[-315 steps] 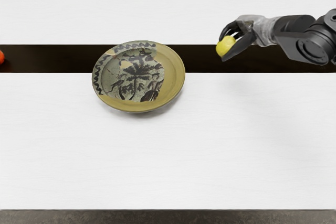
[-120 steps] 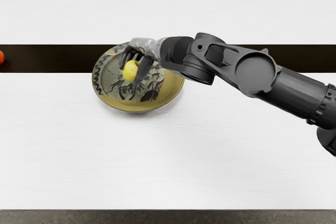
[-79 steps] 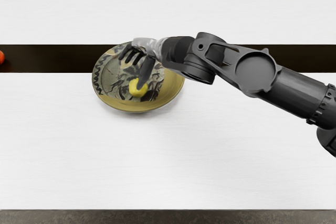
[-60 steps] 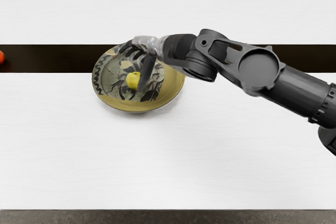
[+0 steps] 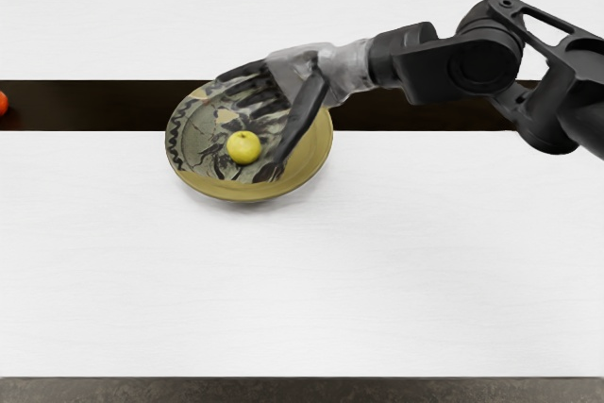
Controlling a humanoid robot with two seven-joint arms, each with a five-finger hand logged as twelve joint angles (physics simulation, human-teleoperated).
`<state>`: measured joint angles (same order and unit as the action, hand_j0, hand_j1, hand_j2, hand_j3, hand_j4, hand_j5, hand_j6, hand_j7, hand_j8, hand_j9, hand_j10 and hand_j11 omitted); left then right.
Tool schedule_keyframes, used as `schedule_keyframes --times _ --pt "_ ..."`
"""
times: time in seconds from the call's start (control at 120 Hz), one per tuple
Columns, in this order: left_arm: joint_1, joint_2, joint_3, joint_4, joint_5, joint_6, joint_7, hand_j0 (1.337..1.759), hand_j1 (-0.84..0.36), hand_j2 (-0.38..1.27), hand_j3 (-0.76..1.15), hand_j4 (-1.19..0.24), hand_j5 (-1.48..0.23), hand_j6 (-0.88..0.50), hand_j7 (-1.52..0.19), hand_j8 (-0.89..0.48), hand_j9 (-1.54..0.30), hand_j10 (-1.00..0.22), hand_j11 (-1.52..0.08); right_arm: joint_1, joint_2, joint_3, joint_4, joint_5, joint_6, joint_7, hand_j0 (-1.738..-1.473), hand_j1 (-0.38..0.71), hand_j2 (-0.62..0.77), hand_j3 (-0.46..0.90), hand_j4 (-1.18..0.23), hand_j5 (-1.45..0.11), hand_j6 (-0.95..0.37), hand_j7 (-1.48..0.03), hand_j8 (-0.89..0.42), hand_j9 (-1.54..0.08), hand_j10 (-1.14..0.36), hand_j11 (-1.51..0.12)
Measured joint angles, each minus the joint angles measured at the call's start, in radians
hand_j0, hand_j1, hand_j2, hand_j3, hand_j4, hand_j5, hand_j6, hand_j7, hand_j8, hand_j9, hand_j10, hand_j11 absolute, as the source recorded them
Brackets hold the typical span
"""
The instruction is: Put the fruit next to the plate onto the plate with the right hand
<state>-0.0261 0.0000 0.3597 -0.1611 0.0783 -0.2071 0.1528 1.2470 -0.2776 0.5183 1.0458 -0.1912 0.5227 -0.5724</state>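
Head view shows the small round yellow fruit [image 5: 244,146] lying loose near the middle of the olive ceramic plate with dark painted figures [image 5: 226,191]. Over the plate's far right side hovers the right hand [image 5: 286,92], fingers [image 5: 300,120] spread wide and holding nothing, apparently opened so the fruit settles there.

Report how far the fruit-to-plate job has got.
Done: the yellow fruit lies on the plate, free of any fingers. In hand: nothing; the right hand hovers open above the plate's far side, fingers spread. Remaining: apparently only pulling the arm clear of the plate.
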Motion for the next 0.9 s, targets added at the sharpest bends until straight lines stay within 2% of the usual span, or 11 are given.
schedule_keyframes --times 0.125,0.3,0.55,0.742,0.9 --pt "0.000 0.000 0.000 0.000 0.000 0.000 0.000 1.658 0.07 0.05 0.00 -0.23 -0.30 -0.23 -0.30 -0.23 -0.30 -0.23 -0.30 -0.025 -0.072 0.006 0.001 0.152 0.062 0.001 -1.658 -0.29 -0.01 0.00 -0.05 -0.07 -0.05 -0.07 -0.05 -0.07 -0.05 -0.07" --pt "0.000 0.000 0.000 0.000 0.000 0.000 0.000 1.658 0.07 0.05 0.00 -0.23 -0.30 -0.23 -0.30 -0.23 -0.30 -0.23 -0.30 -0.078 -0.187 0.008 0.028 0.288 0.083 0.004 -1.658 -0.29 -0.01 0.00 -0.05 -0.06 -0.05 -0.06 -0.05 -0.06 -0.05 -0.06" --pt "0.000 0.000 0.000 0.000 0.000 0.000 0.000 1.658 0.07 0.05 0.00 -0.23 -0.30 -0.23 -0.30 -0.23 -0.30 -0.23 -0.30 -0.157 -0.319 0.019 0.076 0.398 0.088 0.029 -1.658 -0.29 -0.01 0.00 -0.05 -0.06 -0.04 -0.06 -0.05 -0.06 -0.05 -0.06" --pt "0.000 0.000 0.000 0.000 0.000 0.000 0.000 1.658 0.07 0.05 0.00 -0.23 -0.30 -0.23 -0.30 -0.23 -0.30 -0.23 -0.30 -0.207 -0.438 0.016 0.137 0.482 0.088 0.031 -1.658 -0.30 -0.01 0.00 -0.04 -0.06 -0.04 -0.06 -0.04 -0.06 -0.04 -0.06" --pt "0.000 0.000 0.000 0.000 0.000 0.000 0.000 1.658 0.07 0.05 0.00 -0.23 -0.30 -0.23 -0.30 -0.23 -0.30 -0.23 -0.30 -0.244 -0.514 0.014 0.157 0.530 0.089 0.031 -1.658 -0.30 -0.01 0.00 -0.04 -0.05 -0.04 -0.05 -0.04 -0.05 -0.04 -0.05"
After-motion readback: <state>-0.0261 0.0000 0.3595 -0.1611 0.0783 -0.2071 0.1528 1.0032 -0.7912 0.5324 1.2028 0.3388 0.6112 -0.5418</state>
